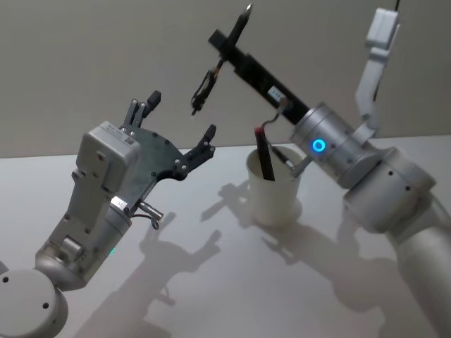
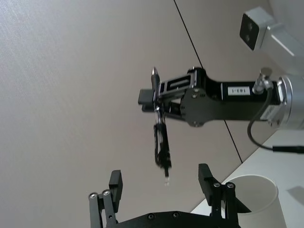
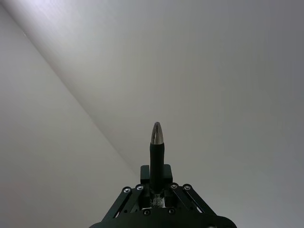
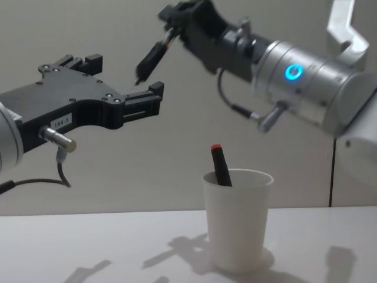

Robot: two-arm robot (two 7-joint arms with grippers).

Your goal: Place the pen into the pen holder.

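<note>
High above the table, my right gripper [image 1: 229,41] [image 2: 155,97] [image 4: 182,17] [image 3: 156,190] is shut on a black pen [image 1: 204,84] [image 2: 161,142] [image 4: 150,59] [image 3: 156,142]. The pen slants down to the left, up and left of the pen holder [image 1: 275,191] [image 2: 256,199] [image 4: 238,218], a white paper cup standing upright on the table. A dark pen with a red cap [image 1: 264,151] [image 4: 220,165] leans inside the cup. My left gripper [image 1: 176,120] [image 2: 160,178] [image 4: 123,73] is raised and open, and the black pen's lower tip hangs about level with its fingertips, touching neither.
The white table [image 1: 232,282] [image 4: 118,247] spreads around the cup, with a plain wall close behind. A white camera mount [image 1: 380,32] [image 2: 256,28] sticks up from the right arm.
</note>
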